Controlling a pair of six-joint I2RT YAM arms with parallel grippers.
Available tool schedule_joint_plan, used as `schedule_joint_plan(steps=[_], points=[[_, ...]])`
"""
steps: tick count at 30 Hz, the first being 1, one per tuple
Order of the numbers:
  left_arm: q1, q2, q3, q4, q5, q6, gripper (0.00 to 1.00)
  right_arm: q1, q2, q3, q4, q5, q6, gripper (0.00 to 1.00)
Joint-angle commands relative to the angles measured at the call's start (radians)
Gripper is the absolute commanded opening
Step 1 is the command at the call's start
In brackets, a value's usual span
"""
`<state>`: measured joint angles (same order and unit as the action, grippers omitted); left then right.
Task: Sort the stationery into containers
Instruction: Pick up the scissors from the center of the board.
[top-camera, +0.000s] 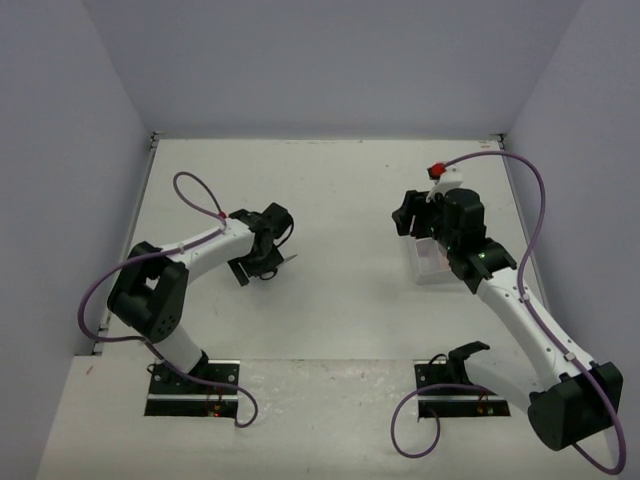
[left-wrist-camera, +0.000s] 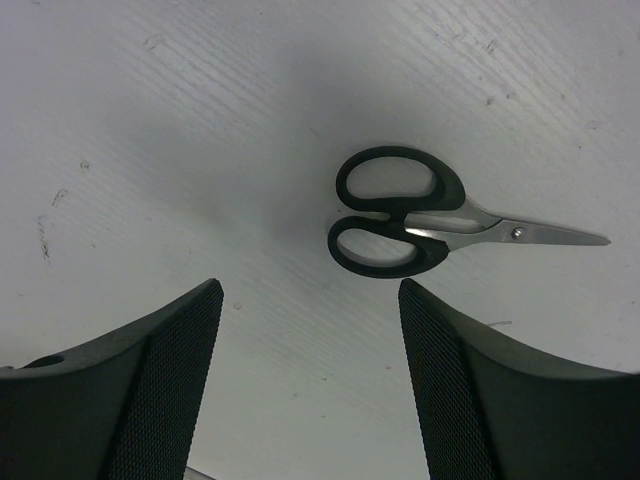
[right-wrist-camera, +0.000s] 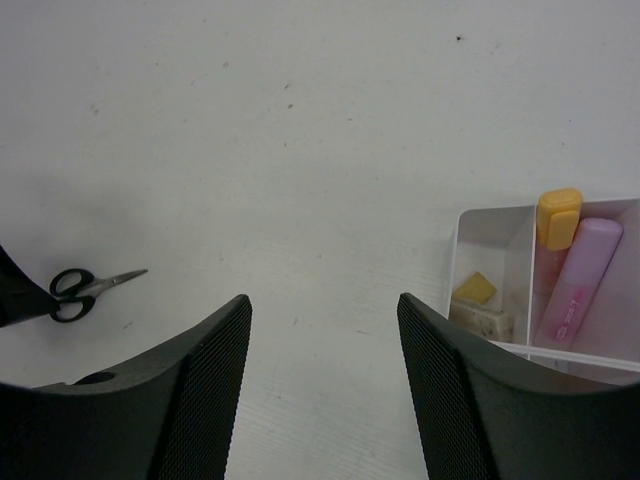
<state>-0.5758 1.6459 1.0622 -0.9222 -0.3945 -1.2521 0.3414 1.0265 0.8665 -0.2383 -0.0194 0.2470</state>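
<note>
Black-handled scissors (left-wrist-camera: 400, 215) lie flat on the white table, blades closed and pointing right; they also show far left in the right wrist view (right-wrist-camera: 75, 293). My left gripper (left-wrist-camera: 310, 290) is open and empty, hovering just short of the handles; from above (top-camera: 262, 250) it covers most of the scissors. My right gripper (right-wrist-camera: 322, 300) is open and empty over bare table, left of the white divided tray (right-wrist-camera: 490, 212). The tray holds a pink marker (right-wrist-camera: 580, 280), an orange marker (right-wrist-camera: 558, 215), a tan eraser (right-wrist-camera: 476, 289) and a grey eraser (right-wrist-camera: 482, 320).
In the top view the tray (top-camera: 430, 262) sits partly under the right wrist (top-camera: 462, 225). Pale walls close the table at the left, back and right. Purple cables loop off both arms.
</note>
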Motion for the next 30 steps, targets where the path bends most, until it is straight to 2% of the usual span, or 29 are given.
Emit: schedule_joint_plan(steps=[1,2,4,5,7,12,22,25,30], points=[[0.018,0.001,-0.018,0.066,0.028,0.034,0.70,0.005,-0.048,-0.020,0.054,-0.035,0.009,0.64],[0.020,0.005,-0.018,0.070,0.028,0.037,0.70,0.005,-0.051,-0.022,0.054,-0.037,0.009,0.66],[0.022,0.012,-0.019,0.073,0.029,0.042,0.68,0.005,-0.054,-0.027,0.056,-0.044,0.008,0.80],[0.022,0.014,-0.019,0.076,0.029,0.044,0.66,0.005,-0.056,-0.030,0.059,-0.045,0.008,0.82],[0.022,0.016,-0.035,0.092,0.034,0.047,0.60,0.008,-0.062,-0.037,0.073,-0.061,0.006,0.99],[0.024,0.032,-0.049,0.113,0.039,0.052,0.59,0.007,-0.069,-0.047,0.087,-0.081,0.005,0.99],[0.044,0.068,-0.092,0.162,0.053,0.066,0.50,0.007,-0.110,-0.081,0.131,-0.092,0.008,0.99],[0.050,0.072,-0.105,0.177,0.060,0.069,0.42,0.007,-0.171,-0.111,0.165,-0.083,0.009,0.99],[0.053,0.068,-0.133,0.199,0.068,0.079,0.21,0.007,-0.208,-0.147,0.217,-0.137,0.003,0.99]])
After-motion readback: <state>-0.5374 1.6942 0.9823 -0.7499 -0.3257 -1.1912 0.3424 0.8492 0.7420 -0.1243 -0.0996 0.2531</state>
